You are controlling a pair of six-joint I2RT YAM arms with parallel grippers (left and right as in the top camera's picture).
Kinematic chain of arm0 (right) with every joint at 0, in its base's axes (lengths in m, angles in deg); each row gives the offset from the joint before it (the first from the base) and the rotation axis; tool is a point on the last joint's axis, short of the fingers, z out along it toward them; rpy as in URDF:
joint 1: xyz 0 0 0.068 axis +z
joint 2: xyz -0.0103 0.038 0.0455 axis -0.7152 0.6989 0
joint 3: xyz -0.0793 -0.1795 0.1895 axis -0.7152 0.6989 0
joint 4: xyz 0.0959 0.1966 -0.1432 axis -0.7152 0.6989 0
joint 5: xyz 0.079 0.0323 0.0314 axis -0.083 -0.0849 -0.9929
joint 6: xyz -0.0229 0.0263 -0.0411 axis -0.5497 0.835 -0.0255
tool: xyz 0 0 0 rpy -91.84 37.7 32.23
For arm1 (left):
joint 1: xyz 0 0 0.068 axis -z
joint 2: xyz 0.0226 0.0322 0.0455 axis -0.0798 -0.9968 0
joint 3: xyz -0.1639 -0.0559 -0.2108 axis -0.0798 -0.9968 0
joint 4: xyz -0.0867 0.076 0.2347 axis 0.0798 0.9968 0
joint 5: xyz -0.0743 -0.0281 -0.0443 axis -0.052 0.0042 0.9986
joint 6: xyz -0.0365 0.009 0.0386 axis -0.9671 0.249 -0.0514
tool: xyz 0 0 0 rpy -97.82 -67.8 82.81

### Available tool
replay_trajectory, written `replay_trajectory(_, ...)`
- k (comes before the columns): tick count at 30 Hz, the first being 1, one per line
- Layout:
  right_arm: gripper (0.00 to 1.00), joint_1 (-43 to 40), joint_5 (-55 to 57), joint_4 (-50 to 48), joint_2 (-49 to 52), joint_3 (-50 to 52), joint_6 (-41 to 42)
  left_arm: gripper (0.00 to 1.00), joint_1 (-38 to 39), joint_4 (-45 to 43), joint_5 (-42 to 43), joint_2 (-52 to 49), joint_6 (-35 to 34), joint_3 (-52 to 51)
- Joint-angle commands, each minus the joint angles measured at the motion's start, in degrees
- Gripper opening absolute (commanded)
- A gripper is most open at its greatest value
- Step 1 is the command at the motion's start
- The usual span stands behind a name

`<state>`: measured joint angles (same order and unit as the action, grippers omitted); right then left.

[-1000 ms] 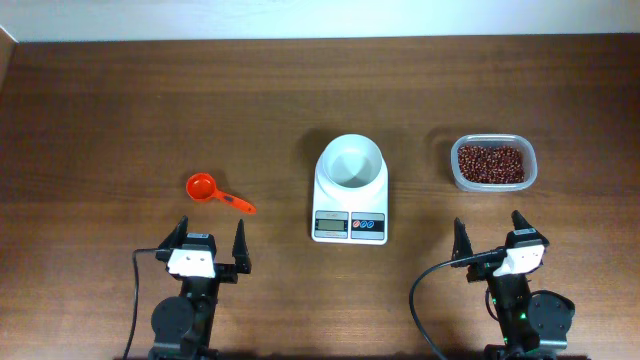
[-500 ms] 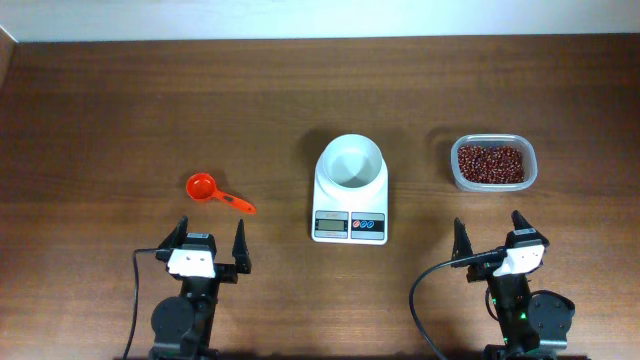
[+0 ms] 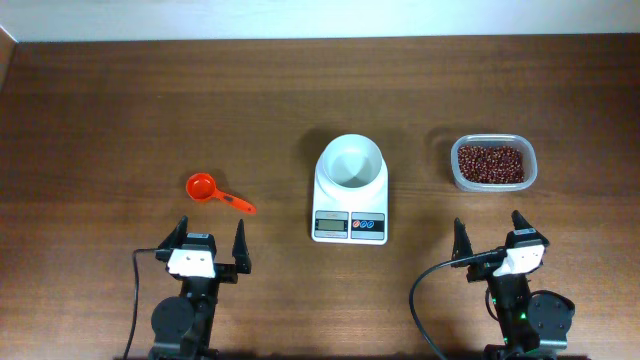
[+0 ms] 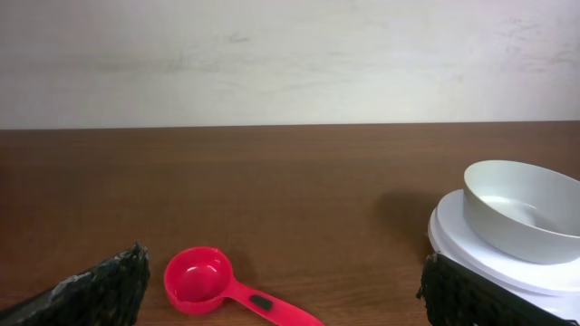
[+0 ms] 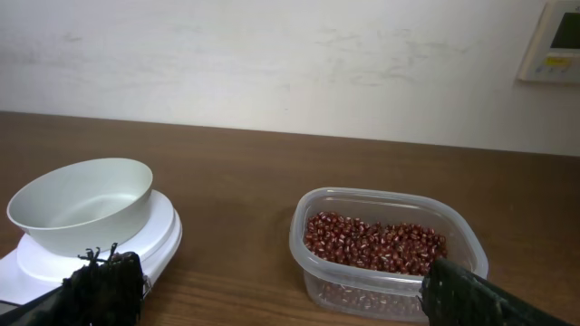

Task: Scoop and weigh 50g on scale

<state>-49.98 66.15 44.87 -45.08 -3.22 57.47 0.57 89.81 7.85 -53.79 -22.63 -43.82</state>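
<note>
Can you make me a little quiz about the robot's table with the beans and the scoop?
1. Fill the gap: the beans sit in a clear plastic ___.
2. True or false: the bowl on the scale is empty.
3. Which lies nearest the left pincer? A: the orange scoop. B: the beans. C: the bowl.
Key: 1 tub; 2 true; 3 A.

Left arm (image 3: pixel 185 318): folded compactly at the near edge, wrist pointing forward.
Left gripper (image 3: pixel 211 235): level, jaws spread fully wide, nothing between them; black textured fingertips (image 4: pixel 101 288) show at both lower corners of the wrist view.
Right arm (image 3: pixel 522 312): same folded pose, wrist forward.
Right gripper (image 3: pixel 488 230): jaws equally wide apart, holding nothing.
</note>
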Motion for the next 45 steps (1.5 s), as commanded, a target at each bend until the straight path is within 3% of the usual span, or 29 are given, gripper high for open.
replay_trajectory(1,0.98,-0.3,0.3,0.2,-0.6,0.4,0.2,0.99,-0.3,0.0,-0.8,0.5,-0.7,-0.4)
replay_trajectory(9,0.99,-0.3,0.3,0.2,-0.6,0.4,0.2,0.99,-0.3,0.0,-0.1,0.5,-0.8,-0.4)
replay_trajectory(16,0.99,-0.3,0.3,0.2,-0.6,0.4,0.2,0.99,-0.3,1.3,6.8,0.5,-0.8,1.1)
replay_trajectory(32,0.99,-0.3,0.3,0.2,-0.6,0.4,0.2,0.99,-0.3,18.4,6.2,0.5,-0.8,15.0)
replay_trajectory(38,0.99,-0.3,0.3,0.2,-0.6,0.4,0.2,0.99,-0.3,26.4,-1.3,0.4,-6.8,21.5)
replay_trajectory(45,0.99,-0.3,0.3,0.2,-0.6,0.4,0.2,0.99,-0.3,31.4,-1.5,-2.2,-6.8,28.3)
